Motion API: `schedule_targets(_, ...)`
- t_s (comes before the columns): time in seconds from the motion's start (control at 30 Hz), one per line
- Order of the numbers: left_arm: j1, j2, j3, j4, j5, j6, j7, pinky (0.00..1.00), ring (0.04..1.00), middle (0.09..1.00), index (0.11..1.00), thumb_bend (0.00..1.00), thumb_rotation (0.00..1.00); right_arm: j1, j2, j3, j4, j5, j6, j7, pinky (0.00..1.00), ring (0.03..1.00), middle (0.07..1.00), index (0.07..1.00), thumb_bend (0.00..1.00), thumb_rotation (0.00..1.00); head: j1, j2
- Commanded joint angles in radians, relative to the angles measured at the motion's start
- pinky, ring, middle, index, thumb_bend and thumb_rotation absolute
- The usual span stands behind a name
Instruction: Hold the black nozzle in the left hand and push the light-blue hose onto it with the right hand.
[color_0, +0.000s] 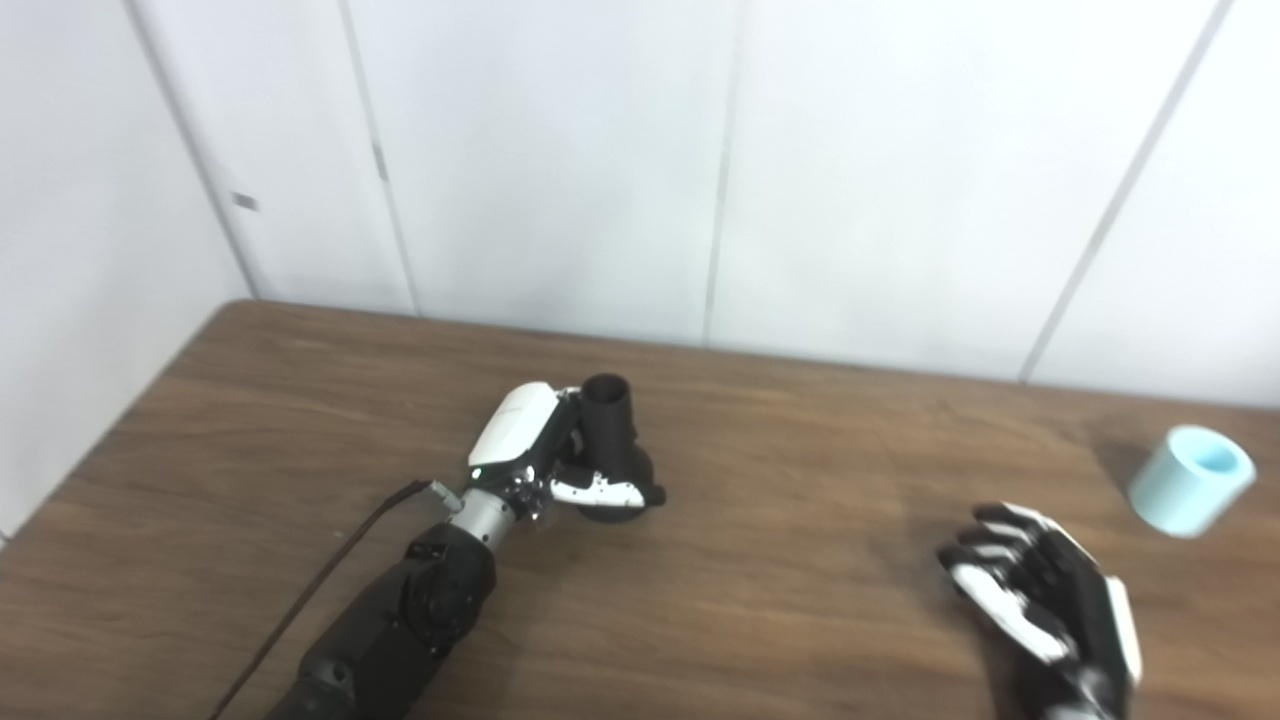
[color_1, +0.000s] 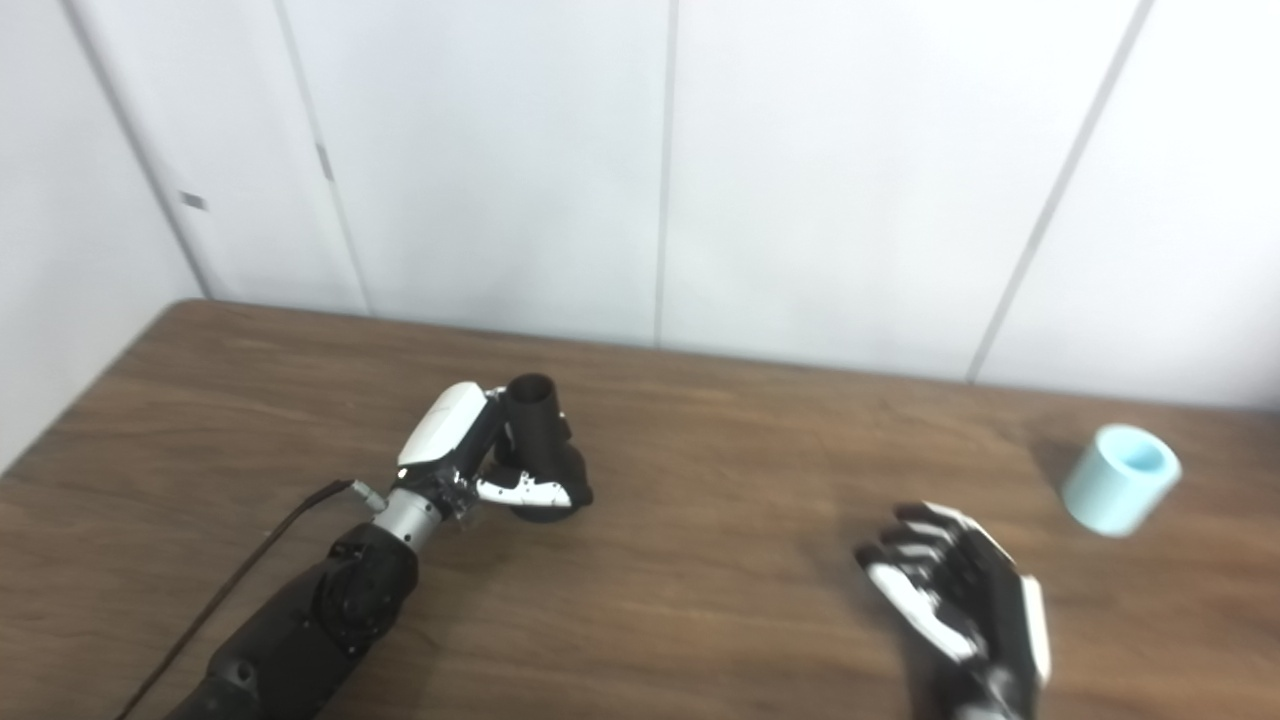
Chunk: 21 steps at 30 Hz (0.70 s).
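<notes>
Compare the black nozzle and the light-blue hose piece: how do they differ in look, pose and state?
The black tapered plastic nozzle stands upright on its wide base; the short light-blue plastic hose piece lies tilted, its opening facing up. The nozzle is gripped by the left hand; the hose piece lies free, with the open right hand short of it. The nozzle flares at its base; the hose piece is a plain cylinder. Both are hollow and rest on the brown wooden table.

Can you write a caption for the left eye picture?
Left hand grips black nozzle; open right hand nears light-blue hose.
</notes>
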Motion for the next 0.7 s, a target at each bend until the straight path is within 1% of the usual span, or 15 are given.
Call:
schedule_targets(0.0, 0.100, -0.066, -0.058, 0.053, 0.020, -0.032, -0.039, 0.33, 0.428, 0.441, 0.504, 0.51, 0.00, -0.024, 0.008, 0.003, -0.022, -0.001, -0.025, -0.003, 0.28, 0.378, 0.479, 0.533, 0.51, 0.00, -0.014, 0.006)
schedule_targets(0.07, 0.110, -0.078, -0.065, 0.056, 0.025, -0.048, -0.063, 0.33, 0.433, 0.444, 0.503, 0.51, 0.00, -0.027, 0.008, 0.008, -0.022, -0.020, -0.030, -0.011, 0.28, 0.379, 0.479, 0.531, 0.51, 0.00, -0.041, 0.014)
schedule_targets(0.2, 0.126, -0.100, -0.079, 0.067, 0.043, -0.089, -0.099, 0.34, 0.434, 0.444, 0.504, 0.51, 0.00, -0.032, 0.011, 0.016, -0.019, -0.059, -0.047, -0.025, 0.28, 0.384, 0.482, 0.530, 0.51, 0.00, -0.070, 0.022)
schedule_targets(0.3, 0.132, -0.111, -0.087, 0.078, 0.060, -0.114, -0.111, 0.34, 0.434, 0.443, 0.505, 0.51, 0.00, -0.032, 0.016, 0.019, -0.026, -0.063, -0.039, -0.030, 0.28, 0.386, 0.481, 0.531, 0.51, 0.00, -0.091, 0.027)
schedule_targets(0.37, 0.137, -0.120, -0.097, 0.087, 0.065, -0.119, -0.127, 0.33, 0.432, 0.442, 0.505, 0.51, 0.00, -0.031, 0.020, 0.020, -0.031, -0.059, -0.031, -0.029, 0.28, 0.386, 0.482, 0.531, 0.51, 0.00, -0.112, 0.032)
schedule_targets(0.47, 0.139, -0.129, -0.116, 0.112, 0.073, -0.146, -0.132, 0.34, 0.435, 0.449, 0.504, 0.51, 0.00, -0.031, 0.021, 0.021, -0.029, -0.062, -0.043, -0.029, 0.28, 0.382, 0.481, 0.534, 0.51, 0.00, -0.112, 0.032)
schedule_targets(0.5, 0.135, -0.127, -0.133, 0.123, 0.086, -0.154, -0.123, 0.36, 0.441, 0.454, 0.501, 0.51, 0.00, -0.031, 0.022, 0.019, -0.030, -0.054, -0.051, -0.026, 0.28, 0.382, 0.482, 0.533, 0.51, 0.00, -0.136, 0.033)
schedule_targets(0.57, 0.127, -0.118, -0.177, 0.144, 0.113, -0.160, -0.104, 0.37, 0.446, 0.459, 0.498, 0.51, 0.00, -0.032, 0.023, 0.017, -0.040, -0.061, -0.051, -0.033, 0.28, 0.384, 0.485, 0.529, 0.51, 0.00, -0.162, 0.033)
schedule_targets(0.67, 0.119, -0.106, -0.228, 0.163, 0.143, -0.161, -0.080, 0.34, 0.428, 0.450, 0.503, 0.50, 0.00, -0.035, 0.027, 0.010, -0.071, -0.060, -0.019, -0.045, 0.27, 0.378, 0.482, 0.532, 0.51, 0.00, -0.178, 0.032)
